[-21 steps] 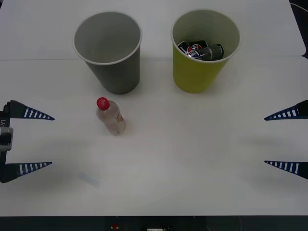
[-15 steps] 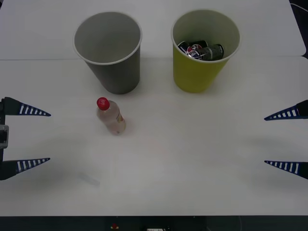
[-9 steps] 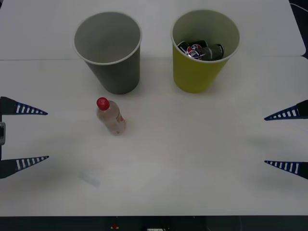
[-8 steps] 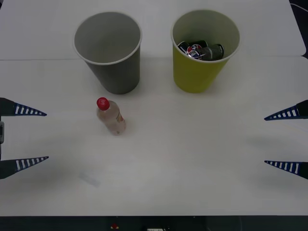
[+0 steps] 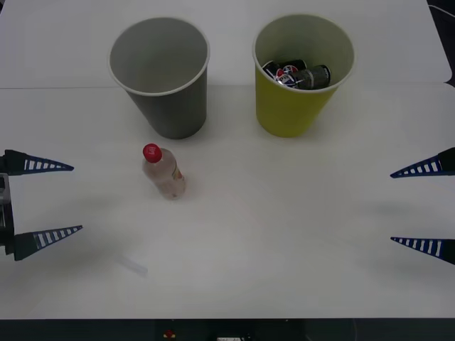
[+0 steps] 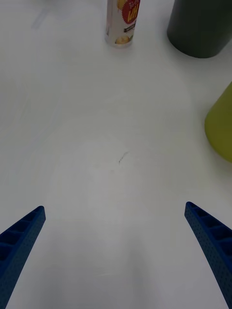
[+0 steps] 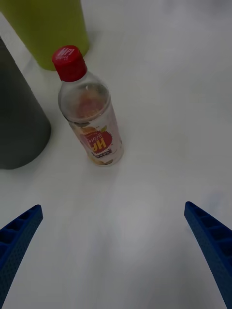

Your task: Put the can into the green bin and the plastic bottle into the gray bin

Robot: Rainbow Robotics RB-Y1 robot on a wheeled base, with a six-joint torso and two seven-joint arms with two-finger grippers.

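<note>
Table: a plain white table [image 5: 284,234] carries everything in the scene.
Gray bin: the large gray cup-shaped bin with a pale rim and tapered sides [image 5: 165,78] stands upright at the back of the table, left of centre, with nothing visible inside.
Green bin: the large yellow-green cup-shaped bin with a pale rim [image 5: 298,74] stands upright just to the right of the gray bin, apart from it.
Can: a dark drink can with a red, white and blue mark [image 5: 298,74] lies on its side inside the green bin.
Plastic bottle: the small clear plastic bottle with a red screw cap and a white-and-red label [image 5: 163,172] stands upright on the table just in front of the gray bin, touching neither bin; the left wrist view shows it [image 7: 90,116] ahead of the blue fingers.
Left claw: the left claw [image 5: 50,200] hovers at the left edge of the table, released, its ribbed blue fingers spread wide and pointed toward the bottle, holding nothing.
Right claw: the right claw [image 5: 419,208] sits at the right edge of the table, well apart from the bins, released and holding nothing.
</note>
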